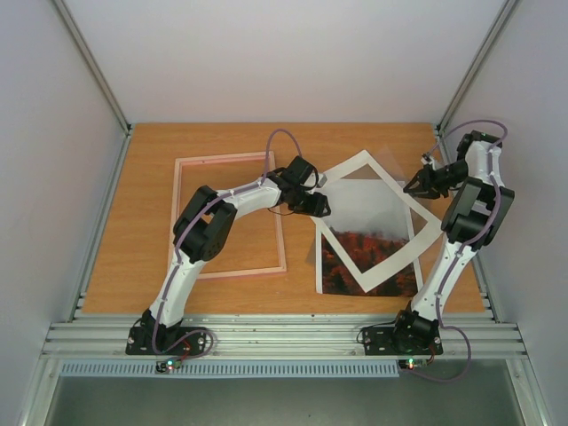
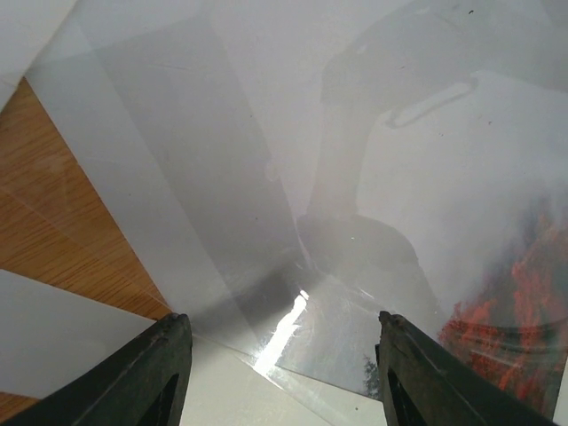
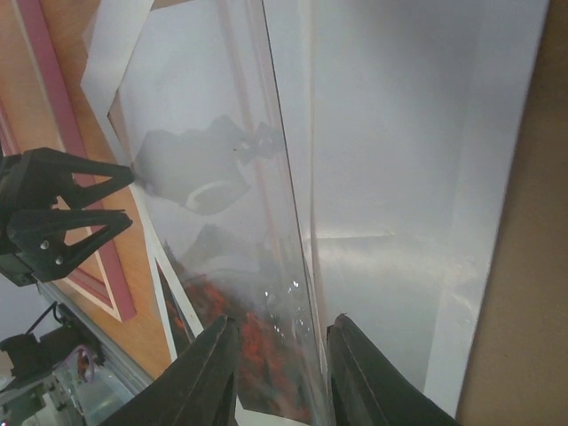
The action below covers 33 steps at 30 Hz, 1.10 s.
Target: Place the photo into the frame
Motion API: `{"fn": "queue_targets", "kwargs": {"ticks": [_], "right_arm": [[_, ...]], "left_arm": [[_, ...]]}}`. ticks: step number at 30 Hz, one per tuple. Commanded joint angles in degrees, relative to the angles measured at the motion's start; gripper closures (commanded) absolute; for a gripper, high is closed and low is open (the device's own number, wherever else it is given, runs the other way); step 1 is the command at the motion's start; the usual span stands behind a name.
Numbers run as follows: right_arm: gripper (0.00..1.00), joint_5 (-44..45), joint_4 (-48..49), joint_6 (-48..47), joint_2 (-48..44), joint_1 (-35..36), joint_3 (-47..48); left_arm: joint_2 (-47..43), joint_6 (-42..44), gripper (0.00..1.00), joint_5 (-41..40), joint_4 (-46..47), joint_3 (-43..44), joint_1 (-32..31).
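Note:
The photo, grey sky over red-orange mountains, lies right of centre under a tilted white mat. A clear sheet lies over both, raised at its right side. The pale pink frame lies flat to the left, with table wood showing inside it. My left gripper is open at the mat's left corner, and the sheet's corner sits between its fingers. My right gripper has its jaws a little apart, astride the sheet's raised edge. That edge runs close to its right finger.
White walls with metal rails close in the table on three sides. A metal rail carrying the arm bases runs along the near edge. In the right wrist view the frame's pink border and the left gripper show at the left.

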Motion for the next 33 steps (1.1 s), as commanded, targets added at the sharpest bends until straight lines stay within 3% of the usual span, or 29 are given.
{"fn": "queue_targets", "kwargs": {"ticks": [1,17,23,33], "right_arm": [[0.7,-2.38,0.6,1.01,1.7,2.55,-1.0],[0.57,-0.35,9.8,9.4,1.71,7.71,2.45],[0.44,2.65,13.76,12.69,1.47,9.03,3.97],[0.36,9.29,17.98,12.67,-3.4,12.6,-1.11]], "left_arm": [[5.68,0.89,0.42,-2.41,-1.78,-0.87,-0.12],[8.07,5.44,0.42,-2.96,-4.05,1.39,-0.57],[7.98,6.49,0.42,-3.33,-4.5,1.39,-0.53],[7.72,6.99,0.42,-3.36,-4.56,1.04,-0.56]]}}
